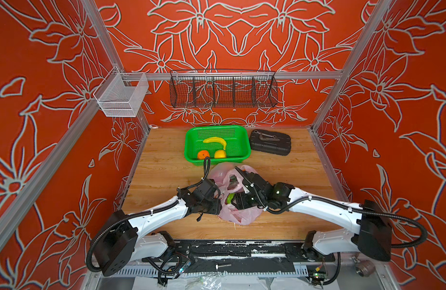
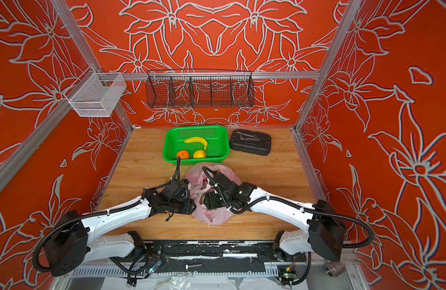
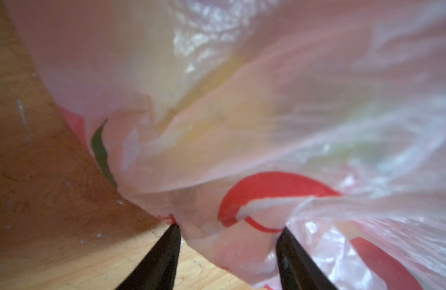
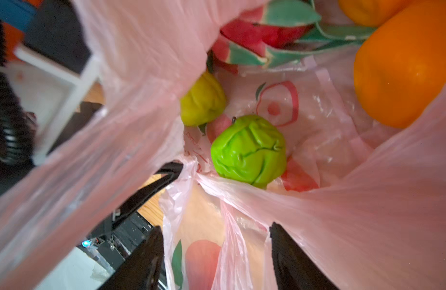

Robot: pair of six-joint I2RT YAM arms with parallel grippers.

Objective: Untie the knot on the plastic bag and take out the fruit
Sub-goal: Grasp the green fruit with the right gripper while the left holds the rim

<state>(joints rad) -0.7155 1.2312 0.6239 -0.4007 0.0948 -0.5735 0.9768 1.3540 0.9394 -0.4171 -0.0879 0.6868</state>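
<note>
The big wood table [image 1: 166, 170] holds the pink plastic bag [image 1: 242, 213] near its middle, at 6 o'clock from the green basket [image 1: 188, 148]. The bag's top gapes open. A black case [image 1: 270, 147] sits at the basket's 3 o'clock. The left gripper [image 3: 229, 227] is at the bag's 9 o'clock, fingers apart with bag skin between them. The right gripper [image 4: 214, 227], at 3 o'clock, also has its fingers apart, around a thin fold. Inside lie an orange [image 4: 402, 70], a dragon fruit [image 4: 254, 32] and a green fruit [image 4: 249, 150].
</note>
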